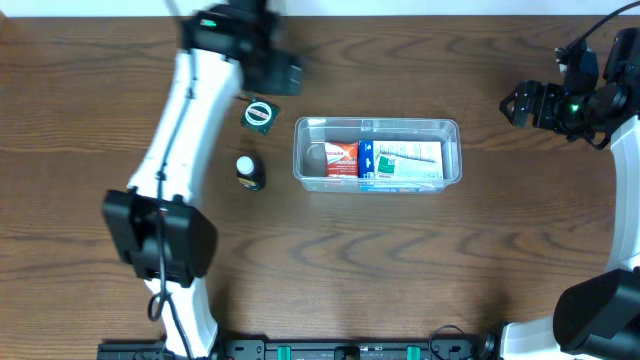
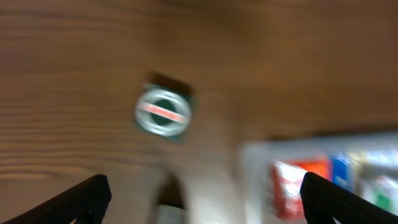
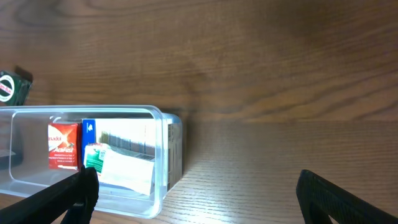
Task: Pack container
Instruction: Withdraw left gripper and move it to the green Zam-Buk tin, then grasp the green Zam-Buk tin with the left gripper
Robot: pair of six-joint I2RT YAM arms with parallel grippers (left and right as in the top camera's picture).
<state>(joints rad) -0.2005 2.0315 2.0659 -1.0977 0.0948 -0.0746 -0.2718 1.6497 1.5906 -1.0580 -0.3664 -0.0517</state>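
The clear plastic container (image 1: pixel 450 128) lies at mid-table. It holds a red packet (image 1: pixel 342 158) and blue, green and white packets (image 1: pixel 405 162). A square green box (image 1: pixel 259 115) and a small dark bottle with a white cap (image 1: pixel 248 170) stand on the table left of it. My left gripper (image 1: pixel 280 72) is open and empty above the box. Its view is blurred and shows the box (image 2: pixel 163 112) and the container (image 2: pixel 261 152) between the fingers (image 2: pixel 205 180). My right gripper (image 1: pixel 515 103) is open and empty, right of the container (image 3: pixel 163 124), with bare wood between its fingers (image 3: pixel 198 177).
The table is dark wood. The left arm's white link (image 1: pixel 185 110) runs down the left side. The right arm (image 1: pixel 620 150) stands along the right edge.
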